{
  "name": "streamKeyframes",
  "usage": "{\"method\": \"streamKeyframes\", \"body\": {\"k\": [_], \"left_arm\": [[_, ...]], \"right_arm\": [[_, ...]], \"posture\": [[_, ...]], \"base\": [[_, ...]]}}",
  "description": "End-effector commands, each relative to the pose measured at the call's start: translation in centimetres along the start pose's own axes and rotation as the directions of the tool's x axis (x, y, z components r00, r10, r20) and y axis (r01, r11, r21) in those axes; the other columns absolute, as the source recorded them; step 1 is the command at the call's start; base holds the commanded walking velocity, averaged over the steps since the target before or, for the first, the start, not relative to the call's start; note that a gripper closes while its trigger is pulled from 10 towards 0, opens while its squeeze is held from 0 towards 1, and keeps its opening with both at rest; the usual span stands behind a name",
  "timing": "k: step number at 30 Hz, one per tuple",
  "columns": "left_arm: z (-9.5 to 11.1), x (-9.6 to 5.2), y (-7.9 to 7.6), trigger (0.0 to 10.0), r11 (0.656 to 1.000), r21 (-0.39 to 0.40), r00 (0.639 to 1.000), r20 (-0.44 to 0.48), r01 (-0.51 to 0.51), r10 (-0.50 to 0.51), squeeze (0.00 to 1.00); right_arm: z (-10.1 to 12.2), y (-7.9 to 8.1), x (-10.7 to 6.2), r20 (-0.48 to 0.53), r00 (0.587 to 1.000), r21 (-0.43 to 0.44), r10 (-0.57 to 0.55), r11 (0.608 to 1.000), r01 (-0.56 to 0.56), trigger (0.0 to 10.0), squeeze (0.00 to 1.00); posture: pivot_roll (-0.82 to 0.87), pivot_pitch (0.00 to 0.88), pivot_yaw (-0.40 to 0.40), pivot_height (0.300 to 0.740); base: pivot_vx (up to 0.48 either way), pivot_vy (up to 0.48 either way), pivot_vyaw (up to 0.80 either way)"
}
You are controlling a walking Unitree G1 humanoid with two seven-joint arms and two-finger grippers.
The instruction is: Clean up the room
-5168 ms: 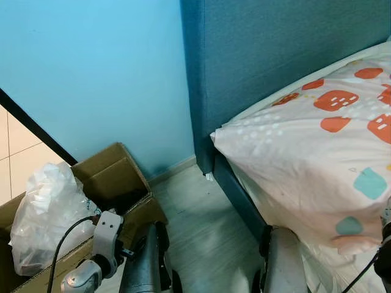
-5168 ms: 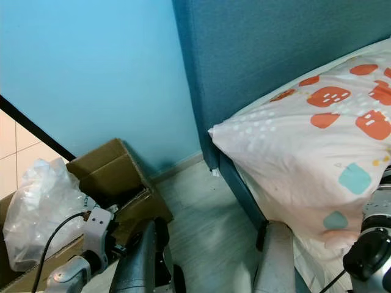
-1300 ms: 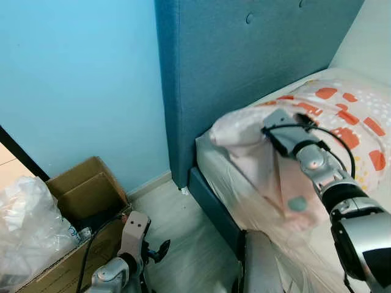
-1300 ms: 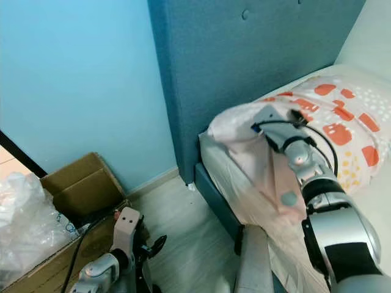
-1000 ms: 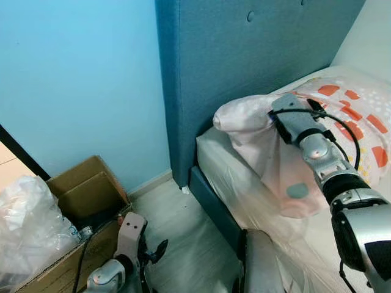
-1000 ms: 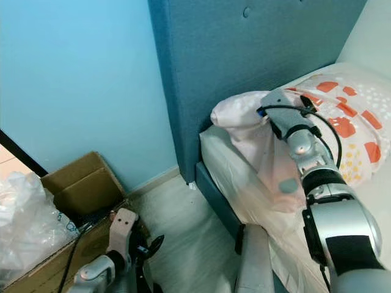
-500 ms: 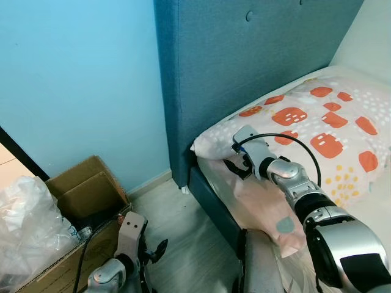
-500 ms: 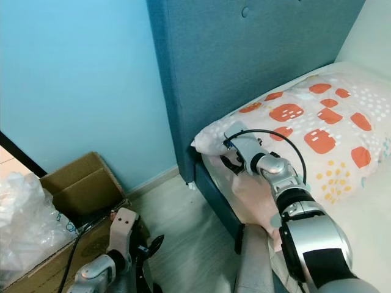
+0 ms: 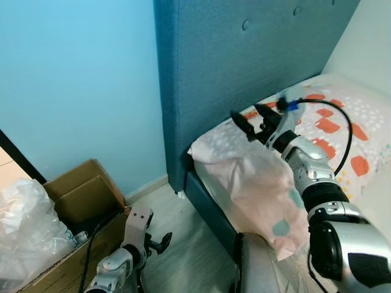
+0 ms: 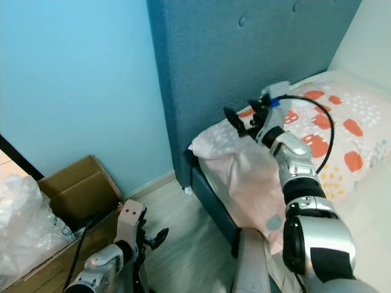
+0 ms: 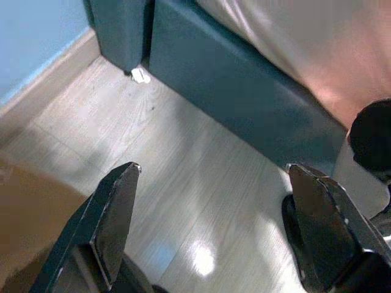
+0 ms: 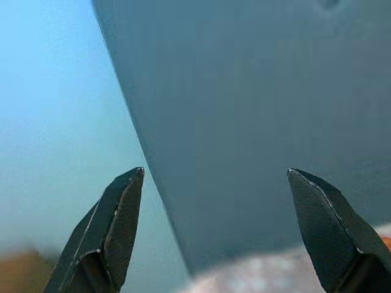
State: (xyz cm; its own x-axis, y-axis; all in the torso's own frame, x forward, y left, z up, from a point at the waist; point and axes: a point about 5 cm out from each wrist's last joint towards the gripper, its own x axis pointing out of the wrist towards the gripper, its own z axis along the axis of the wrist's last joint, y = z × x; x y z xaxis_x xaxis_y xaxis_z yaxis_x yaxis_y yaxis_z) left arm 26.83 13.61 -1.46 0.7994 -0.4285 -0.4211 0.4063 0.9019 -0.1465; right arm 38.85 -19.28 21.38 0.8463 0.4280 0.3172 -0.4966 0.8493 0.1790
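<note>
A pale pink pillow point(image 9: 259, 183) with orange and teal patches lies on the bed against the blue headboard point(image 9: 232, 55). Its near corner droops over the mattress edge. My right gripper point(image 9: 245, 116) hangs open just above the pillow's head end, close to the headboard, with nothing between its fingers. In the right wrist view the right gripper point(image 12: 214, 172) faces the headboard with its fingers wide apart. My left gripper point(image 9: 160, 242) hangs low by the floor. The left wrist view shows the left gripper point(image 11: 212, 168) open over wooden floor beside the bed base.
An open cardboard box point(image 9: 79, 195) stands at the left against the light blue wall, with a clear plastic bag point(image 9: 21, 226) bulging out of it. The dark bed base point(image 9: 211, 210) borders a strip of wooden floor point(image 9: 177, 226).
My right gripper has let go of the pillow and risen from its front corner toward the headboard. The pillow, lifted earlier, now lies rumpled on the bed.
</note>
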Motion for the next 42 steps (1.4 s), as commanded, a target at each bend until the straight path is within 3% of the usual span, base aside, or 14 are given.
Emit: {"method": "streamKeyframes", "body": {"k": [1, 6, 8, 11, 16, 21, 29, 30, 31, 32, 34, 36, 42], "left_arm": [[-0.9, -0.1, -0.1, 10.0, 1.000, -0.022, 0.999, -0.046, -0.021, 0.020, 0.00], [-1.1, -0.3, 1.1, 10.0, 0.993, -0.026, 0.989, -0.096, -0.115, 0.112, 0.00], [-1.1, -0.3, 1.3, 10.0, 0.991, -0.033, 0.988, -0.098, -0.127, 0.123, 0.00], [-0.6, -0.5, 2.6, 10.0, 0.971, -0.070, 0.970, -0.099, -0.228, 0.221, 0.00], [-0.6, -0.8, 3.7, 10.0, 0.949, -0.091, 0.949, -0.123, -0.301, 0.289, 0.00], [-1.3, -1.2, 4.1, 10.0, 0.935, -0.089, 0.929, -0.176, -0.344, 0.325, 0.00], [-4.1, -2.8, 4.3, 10.0, 0.915, -0.060, 0.882, -0.297, -0.399, 0.365, 0.00], [-6.2, -4.3, 4.6, 10.0, 0.897, -0.042, 0.838, -0.378, -0.440, 0.393, 0.00], [-7.1, -5.0, 4.7, 10.0, 0.887, -0.041, 0.817, -0.410, -0.460, 0.405, 0.00], [-7.1, -5.0, 4.7, 10.0, 0.887, -0.041, 0.817, -0.410, -0.460, 0.405, 0.00], [-8.6, -6.2, 4.8, 10.0, 0.874, -0.035, 0.784, -0.461, -0.485, 0.417, 0.00], [-8.7, -6.3, 4.8, 10.0, 0.873, -0.034, 0.782, -0.464, -0.486, 0.417, 0.00], [-9.2, -6.7, 4.8, 10.0, 0.866, -0.035, 0.766, -0.484, -0.499, 0.423, 0.00]], "right_arm": [[-1.9, -0.4, -1.3, 0.000, 0.996, 0.103, -0.094, 0.990, 0.094, 10.0, 0.00], [-7.9, 0.9, -4.6, -0.075, 0.970, 0.275, -0.231, 0.930, 0.243, 10.0, 0.00], [-8.4, 1.0, -5.0, -0.067, 0.970, 0.299, -0.235, 0.922, 0.244, 10.0, 0.00], [-11.8, 1.8, -7.5, -0.163, 0.943, 0.347, -0.291, 0.878, 0.331, 10.0, 0.00], [-12.8, 2.2, -8.5, -0.189, 0.934, 0.361, -0.302, 0.863, 0.352, 10.0, 0.00], [-12.5, 2.1, -8.5, -0.188, 0.930, 0.340, -0.314, 0.868, 0.362, 10.0, 0.00], [-11.2, 0.3, -8.8, -0.160, 0.896, 0.272, -0.414, 0.854, 0.443, 10.0, 0.00], [-10.8, -0.6, -9.4, -0.160, 0.870, 0.236, -0.467, 0.838, 0.493, 10.0, 0.00], [-10.8, -1.0, -9.6, -0.162, 0.861, 0.225, -0.482, 0.831, 0.508, 10.0, 0.00], [-10.8, -1.0, -9.6, -0.162, 0.861, 0.225, -0.482, 0.831, 0.508, 10.0, 0.00], [-10.9, -1.3, -10.2, -0.184, 0.842, 0.198, -0.506, 0.820, 0.536, 10.0, 0.00], [-11.0, -1.4, -10.2, -0.186, 0.841, 0.196, -0.508, 0.819, 0.539, 10.0, 0.00], [-14.2, -0.3, -11.7, -0.352, 0.789, 0.111, -0.504, 0.815, 0.569, 10.0, 0.00]], "posture": [[0.07, 0.072, -0.039, 0.476], [0.04, 0.041, -0.020, 0.476], [0.04, 0.041, -0.020, 0.481], [0.03, 0.015, -0.005, 0.501], [0.03, 0.000, 0.011, 0.516], [0.03, 0.000, 0.019, 0.531], [0.02, 0.000, 0.030, 0.556], [0.01, 0.000, 0.039, 0.566], [0.01, 0.000, 0.043, 0.571], [0.01, 0.000, 0.043, 0.571], [0.01, 0.000, 0.044, 0.586], [0.01, 0.000, 0.044, 0.591], [0.03, 0.000, 0.019, 0.616]], "base": [[0.000, 0.000, 0.00], [0.000, 0.000, 0.00], [0.000, 0.000, 0.00], [0.000, 0.000, 0.00], [0.000, 0.000, 0.00], [0.000, 0.000, 0.00], [0.000, 0.000, 0.00], [0.000, 0.000, 0.00], [0.000, 0.000, 0.00], [0.000, 0.000, 0.00], [0.000, 0.000, 0.00], [0.000, 0.000, 0.00], [0.000, 0.000, 0.00]]}}
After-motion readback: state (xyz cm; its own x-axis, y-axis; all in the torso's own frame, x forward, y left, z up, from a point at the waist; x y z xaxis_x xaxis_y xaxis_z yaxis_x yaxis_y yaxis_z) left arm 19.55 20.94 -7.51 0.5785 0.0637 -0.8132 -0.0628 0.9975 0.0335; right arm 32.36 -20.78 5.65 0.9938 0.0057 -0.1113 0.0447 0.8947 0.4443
